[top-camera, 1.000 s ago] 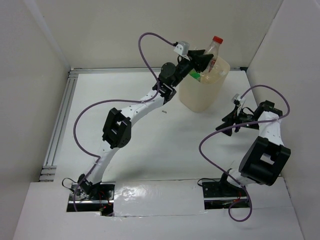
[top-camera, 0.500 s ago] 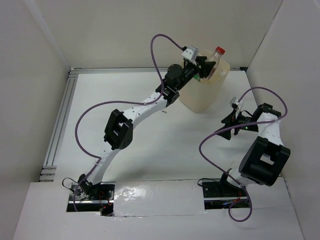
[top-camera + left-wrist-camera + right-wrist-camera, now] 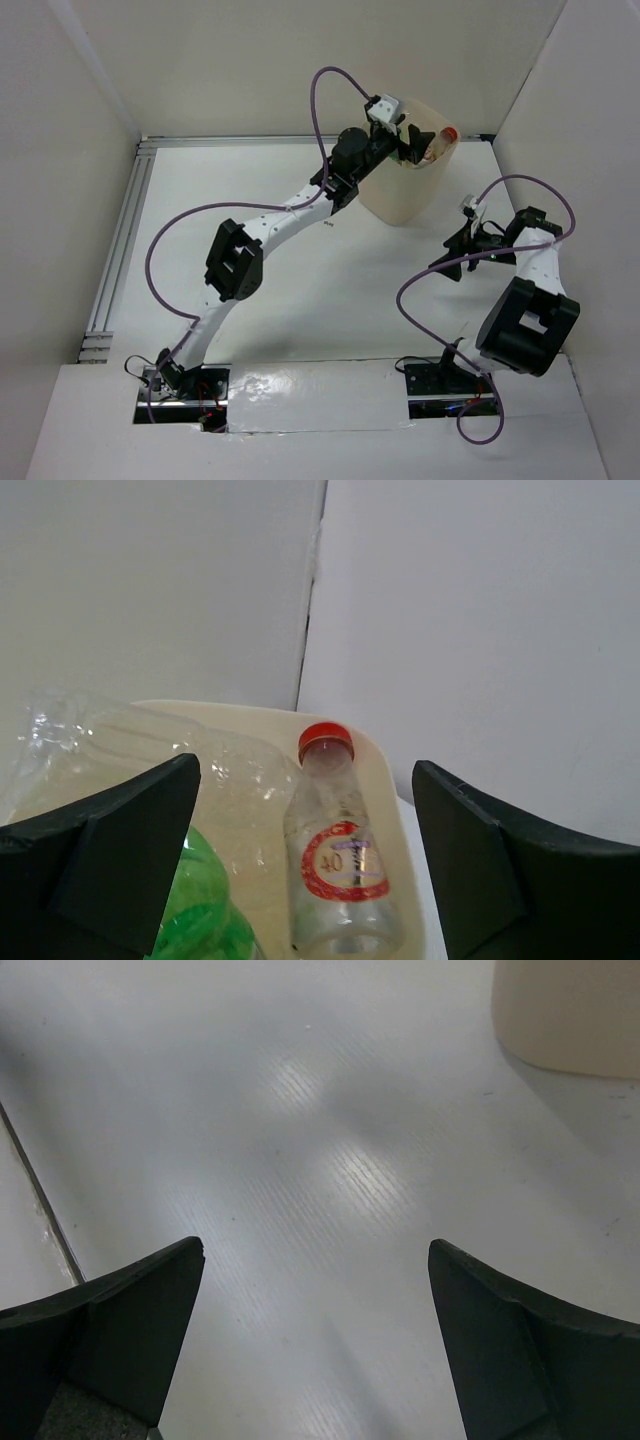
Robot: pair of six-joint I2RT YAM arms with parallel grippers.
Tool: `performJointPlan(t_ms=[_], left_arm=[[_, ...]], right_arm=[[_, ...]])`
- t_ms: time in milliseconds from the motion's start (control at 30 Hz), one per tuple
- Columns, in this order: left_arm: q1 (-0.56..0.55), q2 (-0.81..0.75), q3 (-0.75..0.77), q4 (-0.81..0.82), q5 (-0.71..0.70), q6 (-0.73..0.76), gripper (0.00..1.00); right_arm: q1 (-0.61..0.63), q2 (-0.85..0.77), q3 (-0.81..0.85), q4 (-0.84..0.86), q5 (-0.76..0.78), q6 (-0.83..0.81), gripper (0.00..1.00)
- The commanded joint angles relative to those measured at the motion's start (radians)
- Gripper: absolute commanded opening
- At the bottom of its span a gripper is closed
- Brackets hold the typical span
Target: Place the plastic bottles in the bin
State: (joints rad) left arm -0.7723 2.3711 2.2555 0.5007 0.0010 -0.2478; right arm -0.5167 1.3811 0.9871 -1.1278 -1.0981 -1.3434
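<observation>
The cream bin (image 3: 402,195) stands at the back of the table. My left gripper (image 3: 418,140) hovers over its rim, jaws wide open and holding nothing. In the left wrist view the left gripper (image 3: 305,765) looks down into the bin (image 3: 388,780). A clear bottle with a red cap (image 3: 335,870) leans inside against the wall, its cap (image 3: 449,133) showing at the rim. Beside it lie a green bottle (image 3: 195,910) and a crumpled clear bottle (image 3: 130,745). My right gripper (image 3: 448,252) is open and low over bare table, right of the bin, with nothing between its fingers (image 3: 315,1245).
White walls enclose the table on three sides, close behind the bin. A metal rail (image 3: 125,240) runs along the left edge. The bin's base (image 3: 570,1010) shows at the top right of the right wrist view.
My left gripper moved over the bin and opened, letting go of the red-capped bottle, which dropped into the bin. The right gripper stayed in place.
</observation>
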Motion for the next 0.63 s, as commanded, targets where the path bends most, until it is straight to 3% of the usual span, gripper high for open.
performJointPlan(t_ms=[0, 33, 67, 100, 233, 367, 467, 600], left_arm=[[-0.047, -0.276, -0.077, 0.022, -0.002, 0.074, 1.00], [-0.047, -0.352, -0.164, 0.032, 0.008, 0.074, 1.00], [-0.047, -0.430, -0.371, 0.056, 0.008, 0.074, 1.00], [-0.035, -0.510, -0.480, 0.065, 0.034, 0.059, 1.00], [0.133, -0.958, -1.056, -0.014, 0.122, -0.097, 1.00], [0.307, -1.272, -1.430, -0.155, 0.136, -0.098, 1.00], [0.459, -1.389, -1.620, -0.272, 0.181, -0.097, 1.00], [0.617, -1.519, -1.784, -0.263, 0.255, -0.136, 1.00]], right_arm=[[0.004, -0.036, 0.010, 0.071, 0.043, 0.134, 1.00], [0.004, -0.036, 0.010, 0.089, 0.052, 0.206, 1.00], [0.004, -0.036, 0.019, 0.105, 0.061, 0.243, 1.00], [0.004, -0.045, 0.019, 0.155, 0.073, 0.292, 1.00], [0.004, -0.076, 0.041, 0.292, 0.191, 0.631, 1.00], [-0.005, -0.099, 0.041, 0.362, 0.234, 0.714, 1.00], [-0.014, -0.108, 0.029, 0.451, 0.225, 0.803, 1.00], [-0.025, -0.126, -0.007, 0.624, 0.277, 0.987, 1.00]])
